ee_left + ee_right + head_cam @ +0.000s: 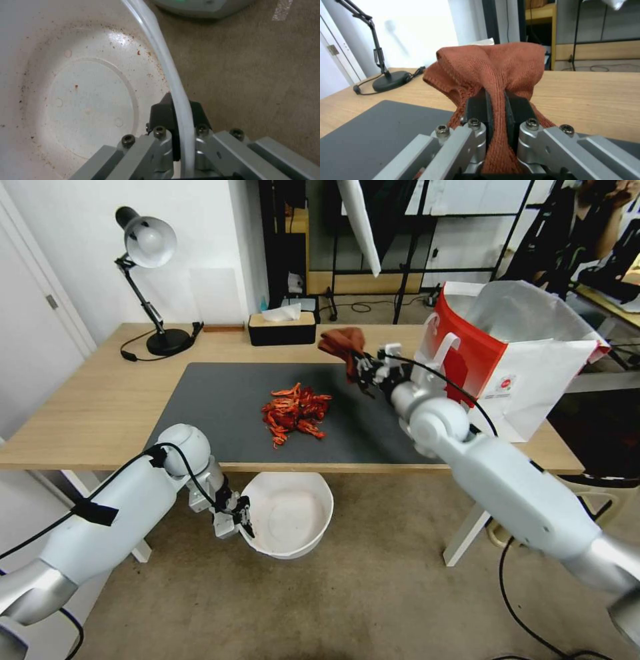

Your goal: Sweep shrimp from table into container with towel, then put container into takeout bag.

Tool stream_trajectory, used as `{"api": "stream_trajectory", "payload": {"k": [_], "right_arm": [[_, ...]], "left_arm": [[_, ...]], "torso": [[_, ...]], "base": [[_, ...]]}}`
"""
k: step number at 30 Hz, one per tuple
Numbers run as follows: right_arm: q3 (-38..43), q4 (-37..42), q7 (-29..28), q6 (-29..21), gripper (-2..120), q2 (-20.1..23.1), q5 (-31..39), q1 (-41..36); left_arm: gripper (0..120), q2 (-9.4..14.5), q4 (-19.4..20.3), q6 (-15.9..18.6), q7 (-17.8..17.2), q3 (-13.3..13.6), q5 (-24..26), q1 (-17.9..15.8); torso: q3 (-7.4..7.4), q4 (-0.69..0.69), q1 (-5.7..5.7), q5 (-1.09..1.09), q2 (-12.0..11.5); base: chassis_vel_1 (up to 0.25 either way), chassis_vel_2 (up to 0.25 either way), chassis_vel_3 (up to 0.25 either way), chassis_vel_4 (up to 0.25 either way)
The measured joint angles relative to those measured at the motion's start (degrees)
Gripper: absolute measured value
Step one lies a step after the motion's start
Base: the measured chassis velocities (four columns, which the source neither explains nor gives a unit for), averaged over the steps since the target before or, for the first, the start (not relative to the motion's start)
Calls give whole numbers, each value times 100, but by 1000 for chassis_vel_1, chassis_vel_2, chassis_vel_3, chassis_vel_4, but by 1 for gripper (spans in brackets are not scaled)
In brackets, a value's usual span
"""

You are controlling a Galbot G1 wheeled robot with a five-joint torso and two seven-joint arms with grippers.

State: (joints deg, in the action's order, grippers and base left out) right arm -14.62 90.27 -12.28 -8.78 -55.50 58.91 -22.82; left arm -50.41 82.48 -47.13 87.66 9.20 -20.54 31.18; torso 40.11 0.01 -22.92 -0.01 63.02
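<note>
Two arms work at the table (80,407). At right stands the bag (513,353). Low in the middle, the left gripper (241,520) pinches the bowl (290,513) rim, under the near table edge. Right gripper (357,367) squeezes the towel (341,343) above and right of the shrimp (295,413); bowl sits straight below them.

Knit cloth towel (493,67), wood table (87,407)

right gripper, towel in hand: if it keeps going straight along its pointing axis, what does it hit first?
Probably the black tissue box. The right gripper, shut on the towel, points to the table's far edge, past the shrimp. Depth unclear; it may pass beside the box.
</note>
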Motion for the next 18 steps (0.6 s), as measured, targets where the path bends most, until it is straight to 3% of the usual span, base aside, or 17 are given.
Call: {"api": "stream_trajectory", "payload": {"k": [5,10,13,18], "right_arm": [[-272,-1015,434,-335,5,-505,170,774],[-411,-1517,862,-503,5,-655,162,1040],[-536,-2000,1551,-568,5,-733,138,1289],[-649,-2441,2228,-582,5,-829,87,1480]], "left_arm": [[0,93,-2,0,0,-105,61,70],[0,170,25,0,0,-176,126,145],[0,238,85,0,0,-286,156,233],[0,296,166,0,0,-424,160,395]], "torso": [[0,0,0,-1,0],[0,0,-1,-1,0],[0,-2,-1,0,0],[0,1,-1,0,0]], "base": [[0,0,0,0],[0,0,0,0],[0,0,0,0],[0,0,0,0]]}}
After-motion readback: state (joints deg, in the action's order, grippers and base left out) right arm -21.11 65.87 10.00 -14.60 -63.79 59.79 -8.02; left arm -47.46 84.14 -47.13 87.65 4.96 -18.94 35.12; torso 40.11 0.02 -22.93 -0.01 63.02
